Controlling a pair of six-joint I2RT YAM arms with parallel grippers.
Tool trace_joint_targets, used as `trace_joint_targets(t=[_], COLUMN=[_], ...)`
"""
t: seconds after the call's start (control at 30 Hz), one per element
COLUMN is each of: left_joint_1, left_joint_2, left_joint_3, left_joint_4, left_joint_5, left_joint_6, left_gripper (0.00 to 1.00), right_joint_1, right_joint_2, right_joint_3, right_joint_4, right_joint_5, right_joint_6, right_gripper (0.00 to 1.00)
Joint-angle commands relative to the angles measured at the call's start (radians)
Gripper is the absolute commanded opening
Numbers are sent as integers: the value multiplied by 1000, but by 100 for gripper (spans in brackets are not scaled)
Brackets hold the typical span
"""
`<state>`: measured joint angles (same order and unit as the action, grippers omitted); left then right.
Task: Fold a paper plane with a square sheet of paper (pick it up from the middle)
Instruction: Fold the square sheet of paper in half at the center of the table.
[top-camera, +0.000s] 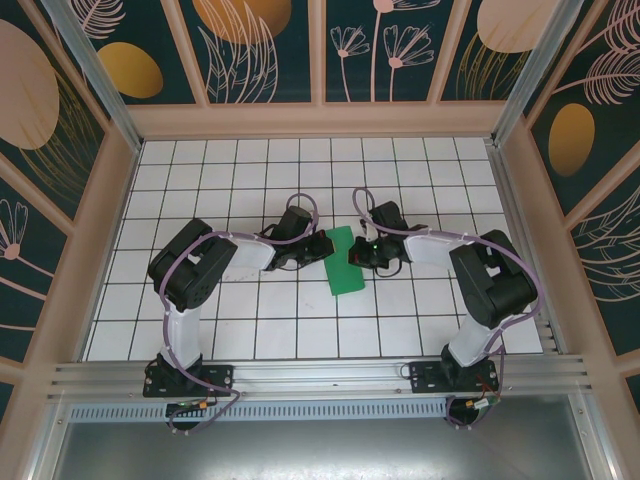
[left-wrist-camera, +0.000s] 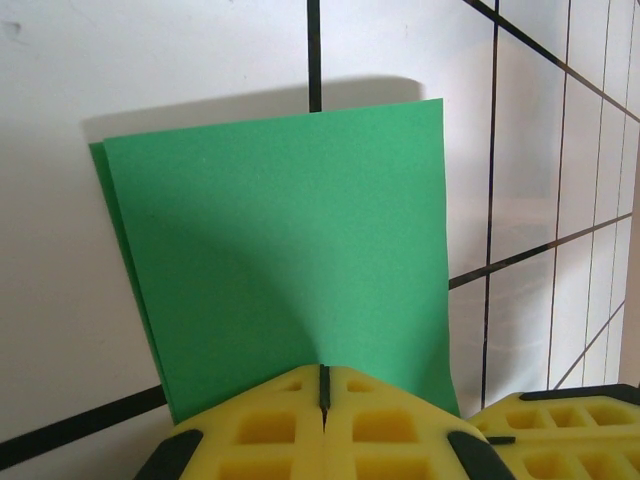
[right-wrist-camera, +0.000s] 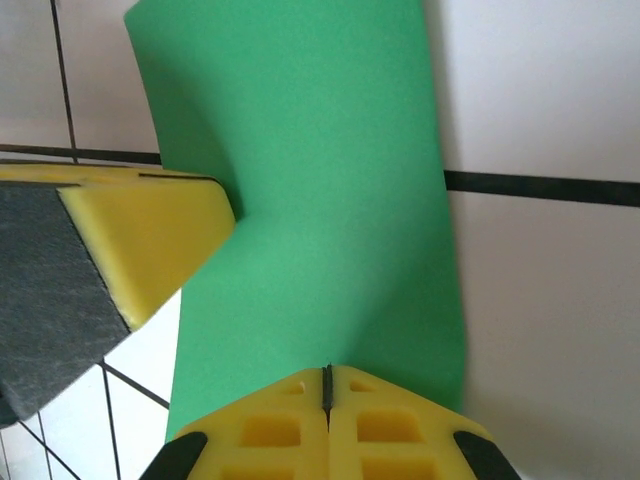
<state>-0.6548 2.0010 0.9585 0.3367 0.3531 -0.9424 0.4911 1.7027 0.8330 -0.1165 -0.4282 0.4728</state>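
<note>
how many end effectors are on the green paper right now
2. The left end effector is shut on the left edge of the paper; the right end effector is shut on its right edge.

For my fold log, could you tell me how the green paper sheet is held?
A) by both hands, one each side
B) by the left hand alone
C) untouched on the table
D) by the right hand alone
A: the left hand and the right hand are each shut on an edge of the green paper sheet, from opposite sides.
</note>
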Motion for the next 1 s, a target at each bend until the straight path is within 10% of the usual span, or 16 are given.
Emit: trace_joint_targets(t=[0.0, 0.67, 0.97], left_joint_1=[15, 15, 15], left_joint_2=[146, 143, 136], left_joint_3=[-112, -119, -111], left_joint_4=[-352, -343, -346], left_joint_5=[-195, -209, -204], left_joint_6=[44, 51, 53], left_gripper=[0, 0, 0], right_joint_1=[-14, -59, 11], right_joint_2=[-5, -306, -142], right_joint_3=[-54, -216, -84], right_joint_4=[-49, -168, -51], right_joint_5=[-15, 15, -34], right_joint_6=[-40, 1, 18], right_gripper=[0, 0, 0])
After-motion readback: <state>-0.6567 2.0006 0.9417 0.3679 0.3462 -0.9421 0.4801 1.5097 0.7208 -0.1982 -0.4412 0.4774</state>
